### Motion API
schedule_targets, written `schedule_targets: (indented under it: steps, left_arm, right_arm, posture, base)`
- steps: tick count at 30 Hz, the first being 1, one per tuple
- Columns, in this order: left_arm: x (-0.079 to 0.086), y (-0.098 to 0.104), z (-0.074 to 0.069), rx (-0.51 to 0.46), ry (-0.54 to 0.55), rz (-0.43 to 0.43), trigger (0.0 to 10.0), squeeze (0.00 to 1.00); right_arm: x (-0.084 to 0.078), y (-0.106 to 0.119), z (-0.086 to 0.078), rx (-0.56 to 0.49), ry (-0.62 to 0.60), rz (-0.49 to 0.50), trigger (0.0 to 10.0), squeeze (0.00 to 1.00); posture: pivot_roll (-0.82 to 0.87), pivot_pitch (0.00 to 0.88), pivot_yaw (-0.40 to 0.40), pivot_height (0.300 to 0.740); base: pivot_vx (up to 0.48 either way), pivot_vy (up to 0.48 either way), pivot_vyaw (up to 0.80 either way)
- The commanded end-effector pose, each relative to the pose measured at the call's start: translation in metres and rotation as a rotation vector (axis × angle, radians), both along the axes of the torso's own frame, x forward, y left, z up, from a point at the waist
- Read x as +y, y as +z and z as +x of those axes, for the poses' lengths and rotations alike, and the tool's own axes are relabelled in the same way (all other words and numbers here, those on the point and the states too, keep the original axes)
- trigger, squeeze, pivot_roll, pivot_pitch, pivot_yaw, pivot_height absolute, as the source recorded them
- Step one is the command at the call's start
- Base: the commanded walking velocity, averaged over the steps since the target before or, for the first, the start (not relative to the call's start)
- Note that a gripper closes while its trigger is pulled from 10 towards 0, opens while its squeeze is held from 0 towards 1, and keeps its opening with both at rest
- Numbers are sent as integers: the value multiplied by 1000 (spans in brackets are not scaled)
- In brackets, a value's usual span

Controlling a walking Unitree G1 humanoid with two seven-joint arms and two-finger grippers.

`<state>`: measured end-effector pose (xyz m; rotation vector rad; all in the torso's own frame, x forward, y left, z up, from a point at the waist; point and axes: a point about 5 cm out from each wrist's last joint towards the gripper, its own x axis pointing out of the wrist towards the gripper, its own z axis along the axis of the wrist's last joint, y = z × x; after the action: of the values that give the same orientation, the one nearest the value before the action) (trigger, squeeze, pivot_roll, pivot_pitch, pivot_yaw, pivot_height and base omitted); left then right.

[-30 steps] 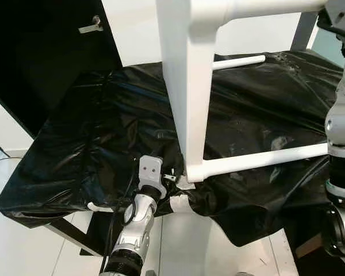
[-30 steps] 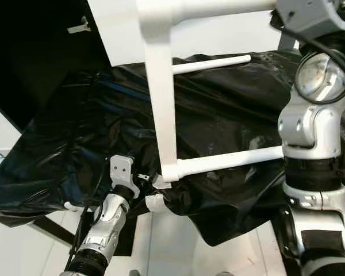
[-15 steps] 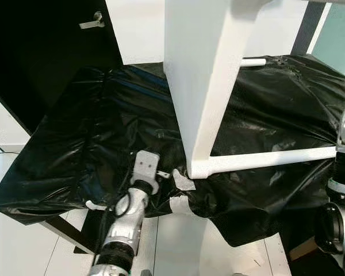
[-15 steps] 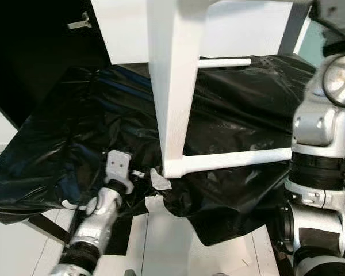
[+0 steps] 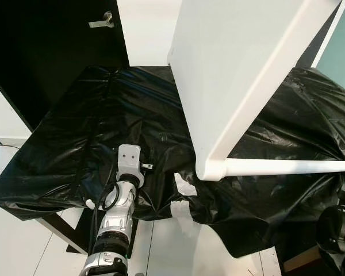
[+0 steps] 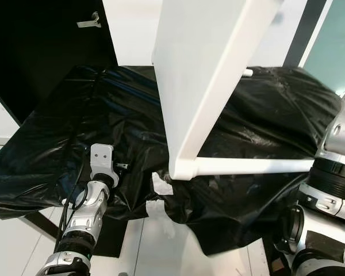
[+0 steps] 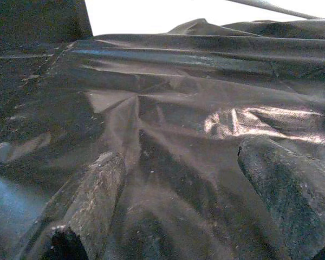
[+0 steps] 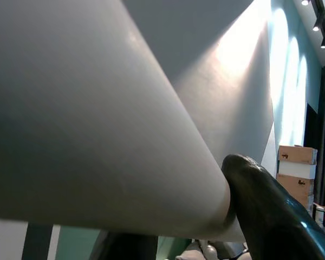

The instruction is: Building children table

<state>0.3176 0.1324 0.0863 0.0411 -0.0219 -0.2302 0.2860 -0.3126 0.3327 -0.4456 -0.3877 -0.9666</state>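
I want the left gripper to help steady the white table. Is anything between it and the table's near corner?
Nothing solid that I can see. The left gripper hovers with its jaws open over the black plastic sheet, and only crumpled sheet lies between it and the white table's near corner.

A white children's table is being shown above a glossy black plastic sheet; the floor is being seen as white, the door black.

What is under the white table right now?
Under the white table, black plastic sheet covers a work surface, which is hidden. The left gripper hovers above that sheet beside it.
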Motion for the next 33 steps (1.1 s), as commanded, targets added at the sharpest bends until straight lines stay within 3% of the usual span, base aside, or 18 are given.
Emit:
schedule_targets:
  steps: [1,7,13,21,27,28,29,30,32,33]
  left_arm:
    - [20,-4,-2,5,424,-16,10000,0]
    - [13,-3,-3,-12,371,-13,10000,0]
    - [6,-1,-5,-32,329,0,10000,0]
    - [4,-1,-7,-36,316,3,10000,0]
    - [4,-1,-7,-35,309,6,10000,0]
    - [3,-1,-7,-37,301,6,10000,0]
    - [1,0,-6,-39,293,7,10000,0]
    - [1,0,-6,-39,293,7,10000,0]
    - [-1,1,-6,-42,284,7,10000,0]
    - [-1,1,-6,-42,284,7,10000,0]
  right_arm:
    - [-23,-72,10,158,21,426,0,0]
    - [-41,-111,-1,146,-50,593,0,0]
    - [-43,-143,-4,168,-41,720,0,0]
    - [-47,-144,-6,168,-67,706,0,0]
    - [-44,-133,-3,214,-91,556,0,0]
    - [-41,-116,6,229,-101,445,10000,0]
    - [-32,-98,20,258,-78,329,10000,0]
    - [-32,-98,20,258,-78,329,10000,0]
    - [-18,-73,39,291,-53,166,10000,0]
    - [-18,-73,39,291,-53,166,10000,0]
  posture:
    - [37,0,82,740]
    - [41,0,93,740]
    - [41,0,99,740]
    - [41,0,101,740]
    - [38,0,106,740]
    - [34,0,109,740]
    - [35,0,109,740]
    - [35,0,109,740]
    - [40,0,107,740]
    - [40,0,107,740]
  base:
    - [0,0,0]
    - [0,0,0]
    - [0,0,0]
    - [0,0,0]
    - [0,0,0]
    - [0,0,0]
    - [0,0,0]
    - [0,0,0]
    - [0,0,0]
    - [0,0,0]
